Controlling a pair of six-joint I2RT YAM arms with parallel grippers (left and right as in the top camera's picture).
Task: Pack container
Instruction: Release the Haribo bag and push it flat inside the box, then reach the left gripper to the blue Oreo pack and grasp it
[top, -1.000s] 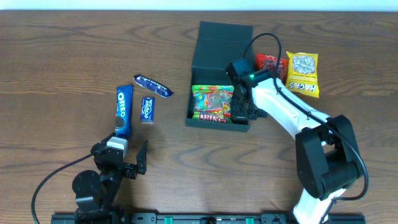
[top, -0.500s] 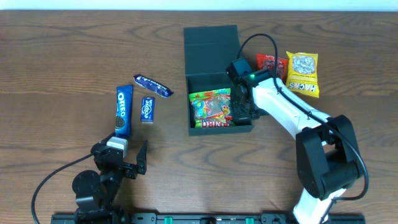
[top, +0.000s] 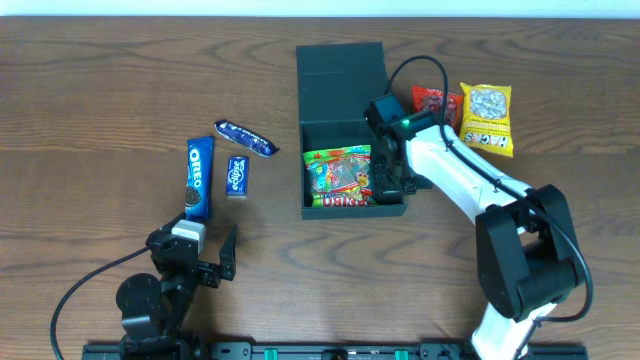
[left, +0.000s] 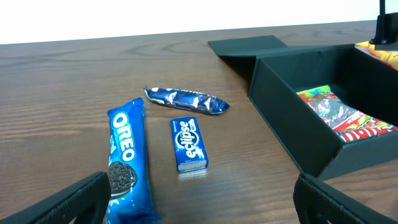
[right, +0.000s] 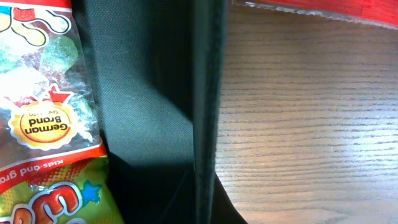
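The dark green container (top: 303, 170) lies open at the table's middle, its lid (top: 340, 60) folded back flat. A colourful gummy bag (top: 340, 175) lies inside it. My right gripper (top: 388, 185) is at the container's right wall and shut on it. In the right wrist view the wall (right: 205, 93) runs straight down between the jaws, with the gummy bag (right: 43, 106) to its left. My left gripper (top: 195, 265) rests open near the front left, holding nothing. Its wrist view looks over an Oreo pack (left: 127, 158) toward the container (left: 292, 124).
Left of the container lie an Oreo pack (top: 199, 178), a small blue Eclipse box (top: 237, 175) and a dark blue bar (top: 246, 139). A red snack pack (top: 433, 102) and a yellow one (top: 486, 118) lie to the container's right, behind my right arm.
The container has swung from a tilted position to square with the table and slid slightly left, held by my right gripper. The left arm has stayed still.
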